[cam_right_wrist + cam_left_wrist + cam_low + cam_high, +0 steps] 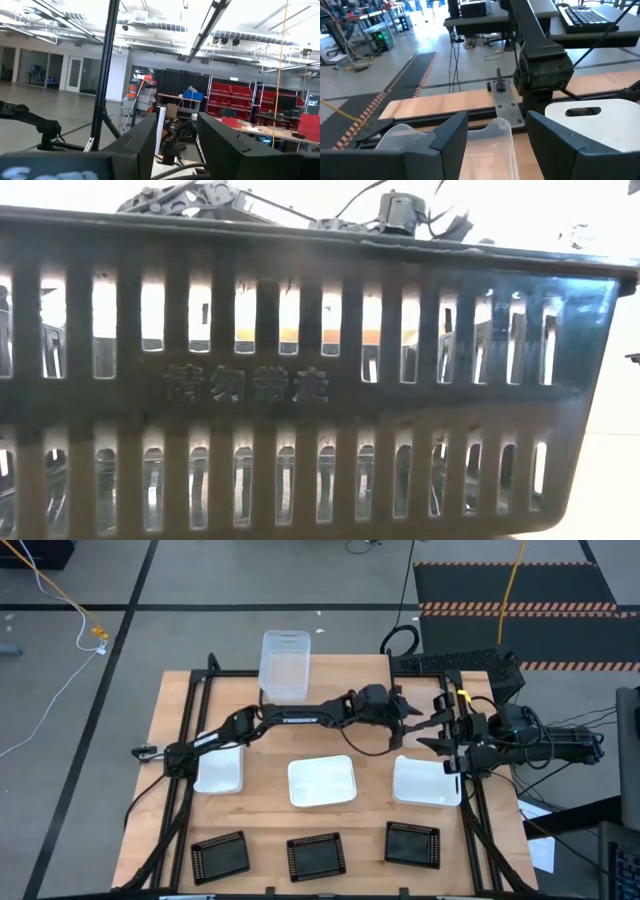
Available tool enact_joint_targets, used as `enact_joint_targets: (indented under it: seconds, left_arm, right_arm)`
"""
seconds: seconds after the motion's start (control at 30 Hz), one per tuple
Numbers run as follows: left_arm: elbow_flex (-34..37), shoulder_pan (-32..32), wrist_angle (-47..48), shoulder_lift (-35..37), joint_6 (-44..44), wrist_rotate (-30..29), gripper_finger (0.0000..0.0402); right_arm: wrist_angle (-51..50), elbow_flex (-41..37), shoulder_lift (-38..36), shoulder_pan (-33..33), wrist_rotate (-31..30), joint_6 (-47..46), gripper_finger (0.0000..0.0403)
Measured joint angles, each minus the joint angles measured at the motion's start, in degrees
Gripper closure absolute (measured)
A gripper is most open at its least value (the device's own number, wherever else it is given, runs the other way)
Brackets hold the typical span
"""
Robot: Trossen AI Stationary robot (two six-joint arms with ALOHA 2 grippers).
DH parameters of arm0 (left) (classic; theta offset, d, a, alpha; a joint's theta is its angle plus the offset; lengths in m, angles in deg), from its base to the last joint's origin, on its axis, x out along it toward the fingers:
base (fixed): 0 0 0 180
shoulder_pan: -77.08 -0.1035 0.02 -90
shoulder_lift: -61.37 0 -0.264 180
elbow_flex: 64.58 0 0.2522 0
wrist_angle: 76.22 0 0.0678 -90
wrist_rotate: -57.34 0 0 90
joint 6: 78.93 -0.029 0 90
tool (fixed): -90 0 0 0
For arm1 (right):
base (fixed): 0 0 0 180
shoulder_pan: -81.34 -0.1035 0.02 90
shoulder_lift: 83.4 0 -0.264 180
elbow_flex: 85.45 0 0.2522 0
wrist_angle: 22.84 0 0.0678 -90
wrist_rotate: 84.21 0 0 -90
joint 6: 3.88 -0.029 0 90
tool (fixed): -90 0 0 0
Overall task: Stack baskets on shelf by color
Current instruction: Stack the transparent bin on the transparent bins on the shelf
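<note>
In the high view one clear basket (285,665) stands at the table's far edge. Three white baskets (322,781) sit in a middle row and three black baskets (316,857) in a near row. I cannot tell the shelf apart from the tabletop. My left gripper (408,725) reaches to the right, above the table just behind the right white basket. It is open in its wrist view (497,120), with another clear basket (490,145) beyond its fingers. My right gripper (440,735) is close by, open and tipped up toward the room (177,120). My left gripper has its fingers near the clear basket's rounded end (497,125). A gap shows between this end and one finger (555,142). The other finger (447,137) covers part of the basket. I cannot tell whether this other finger touches it.
A black basket (320,380) stands right in front of the low camera and fills that view. The right arm's column (540,65) rises just beyond the left gripper, with the right white basket (592,115) beside it. A keyboard (450,662) lies at the table's far right.
</note>
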State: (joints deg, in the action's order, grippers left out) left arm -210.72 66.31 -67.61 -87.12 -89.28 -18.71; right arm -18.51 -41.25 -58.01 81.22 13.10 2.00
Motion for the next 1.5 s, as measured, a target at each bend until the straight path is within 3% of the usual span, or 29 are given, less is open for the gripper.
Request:
enact_joint_targets:
  seconds: [0.13,0.43,0.63,0.77,0.97,1.5]
  left_arm:
    - [0.11,0.57,3.7,-0.21,-0.47,-4.51,0.0197]
    - [0.09,0.8,6.76,-1.18,-3.09,-4.58,0.0197]
    - [0.19,2.89,7.04,-1.37,-10.66,-7.14,0.0197]
    - [0.24,5.25,4.85,-1.44,-17.06,-9.88,0.0197]
    - [0.24,7.45,-2.45,-1.44,-19.74,-13.74,0.0197]
    - [0.24,4.49,1.06,-4.64,-16.07,-11.12,0.0204]
  right_arm:
    - [0.02,0.0,0.0,0.0,-0.06,0.75,0.0268]
    - [0.68,0.0,0.12,0.02,-2.86,1.43,0.0268]
    - [-0.89,0.02,0.29,0.02,-2.84,1.37,0.0268]
    - [-2.11,0.02,0.31,0.02,-2.84,1.3,0.0268]
    - [-2.54,0.02,0.28,0.02,-2.82,0.84,0.0268]
    - [-1.29,0.02,0.31,0.02,-2.8,0.82,0.0268]
